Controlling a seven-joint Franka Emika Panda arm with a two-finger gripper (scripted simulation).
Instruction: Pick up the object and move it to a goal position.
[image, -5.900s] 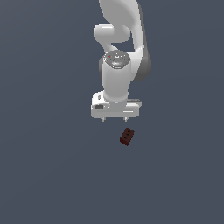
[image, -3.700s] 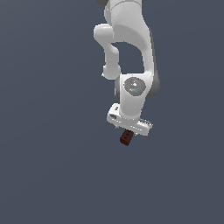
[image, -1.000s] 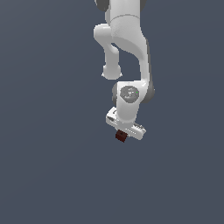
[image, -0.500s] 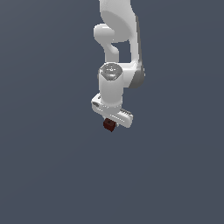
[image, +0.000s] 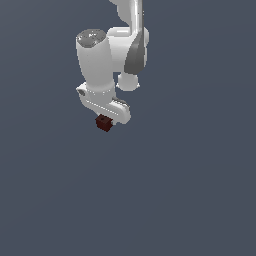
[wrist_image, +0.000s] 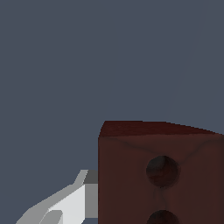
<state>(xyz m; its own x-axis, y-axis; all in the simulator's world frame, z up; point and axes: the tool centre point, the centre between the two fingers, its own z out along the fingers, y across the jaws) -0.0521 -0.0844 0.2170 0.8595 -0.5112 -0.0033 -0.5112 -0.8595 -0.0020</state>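
The object is a small dark reddish-brown block (image: 104, 123) with a dark hole on its face. It hangs just under my white gripper (image: 105, 120), which is shut on it and holds it up off the grey surface. In the wrist view the block (wrist_image: 162, 175) fills the near corner and shows dark round holes, with one white finger (wrist_image: 70, 203) pressed against its side. The other finger is hidden behind the block.
The white arm (image: 107, 55) rises from the gripper toward the top of the exterior view. A plain grey surface (image: 190, 190) lies all around.
The gripper went down onto the block, closed on it and lifted it. In the last second it has carried the block toward the exterior view's left and higher.
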